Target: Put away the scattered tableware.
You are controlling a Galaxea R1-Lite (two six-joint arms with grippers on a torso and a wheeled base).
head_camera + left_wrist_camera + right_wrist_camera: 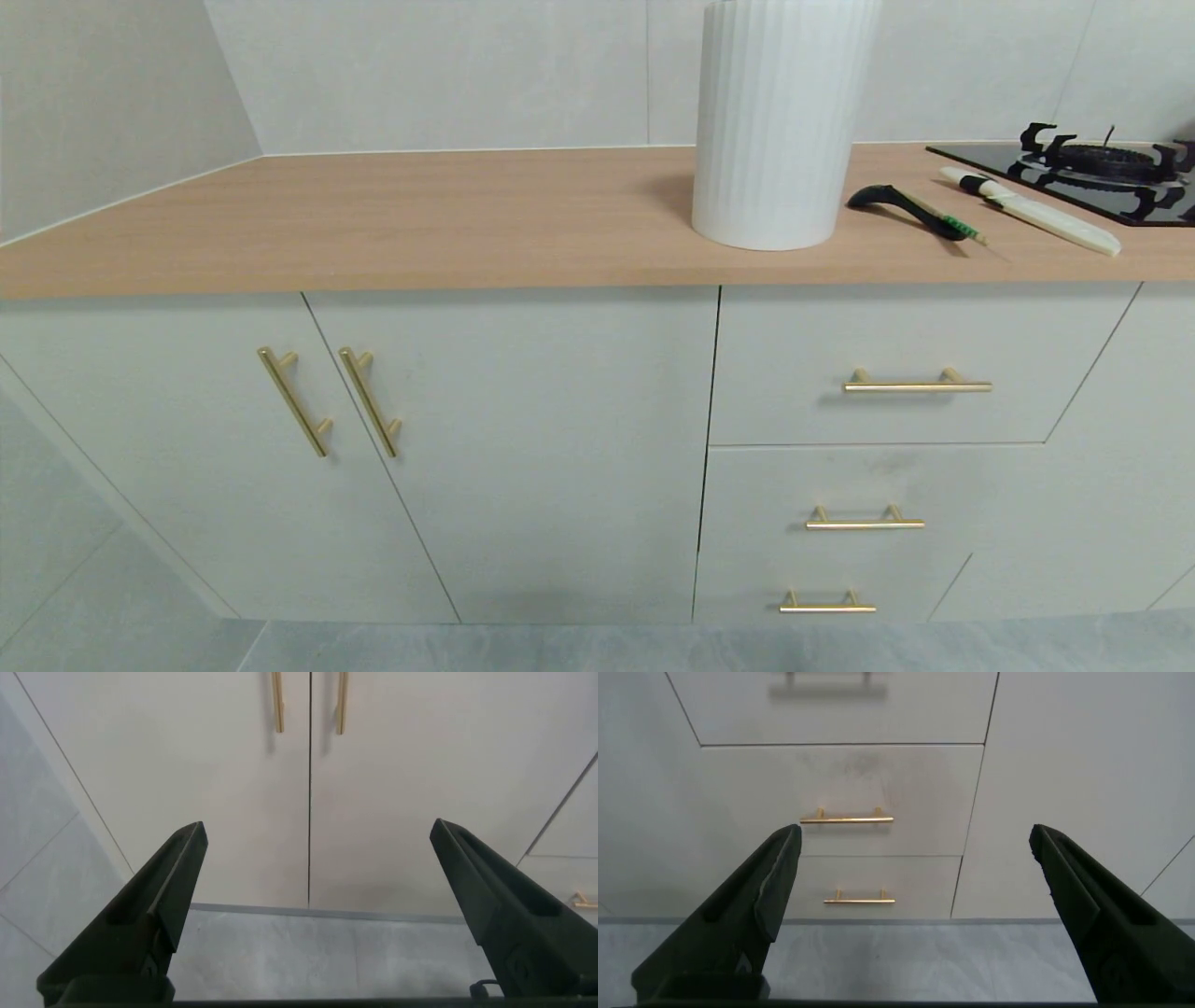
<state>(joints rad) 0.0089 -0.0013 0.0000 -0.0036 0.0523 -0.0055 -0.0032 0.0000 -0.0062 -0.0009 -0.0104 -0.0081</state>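
On the wooden countertop [420, 219] stands a tall white ribbed holder [777, 121]. Just right of it lie a black-handled utensil with a green band [910, 211] and a white knife with a black collar [1032, 211]. My left gripper [313, 840] is open, low in front of the double cabinet doors [308, 784], with nothing between its fingers. My right gripper [915, 845] is also open and empty, low in front of the lower drawers [845, 803].
A black gas hob [1092, 173] sits at the counter's far right. Below the counter are two doors with gold handles [331, 401] and three drawers with gold handles [917, 385]. Grey tiled floor [560, 649] runs along the base; walls close the left corner.
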